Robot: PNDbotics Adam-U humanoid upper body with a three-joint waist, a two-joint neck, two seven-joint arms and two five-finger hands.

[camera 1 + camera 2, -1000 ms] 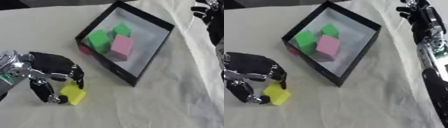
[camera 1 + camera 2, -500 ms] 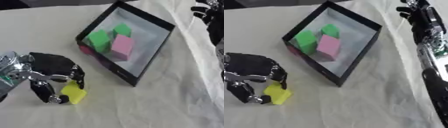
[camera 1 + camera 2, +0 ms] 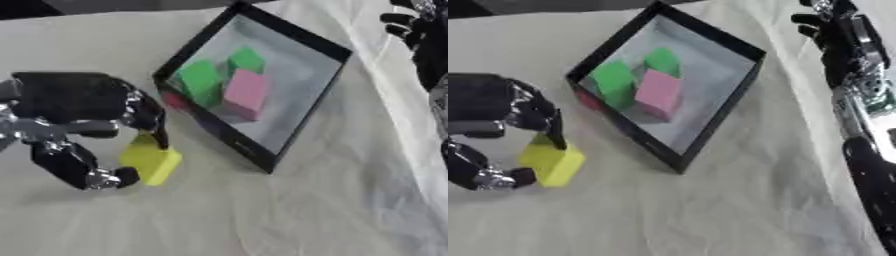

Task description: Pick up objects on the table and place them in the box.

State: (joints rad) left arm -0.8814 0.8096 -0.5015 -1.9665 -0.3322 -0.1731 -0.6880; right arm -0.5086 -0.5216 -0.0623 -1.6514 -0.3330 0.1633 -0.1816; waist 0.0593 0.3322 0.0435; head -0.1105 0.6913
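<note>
A yellow block [image 3: 150, 161] is pinched between the thumb and curled fingers of my left hand [image 3: 70, 97], at the left and just off the box's near-left wall. It seems to be raised a little off the cloth. The black box [image 3: 229, 141] lies askew in the middle. Inside it are two green blocks [image 3: 201, 80] [image 3: 247, 59] and a pink block [image 3: 245, 92], and a red patch shows on the outside of its near-left wall. My right hand [image 3: 833, 30] shows at the upper right, fingers relaxed and holding nothing, well away from the box.
A cream cloth [image 3: 262, 215] with soft folds covers the table. My right forearm [image 3: 868, 150] runs down the right edge. Bare cloth lies in front of the box and to its right.
My left hand has risen and drawn a little nearer the box, carrying the yellow block with it. The box and my right hand have stayed put.
</note>
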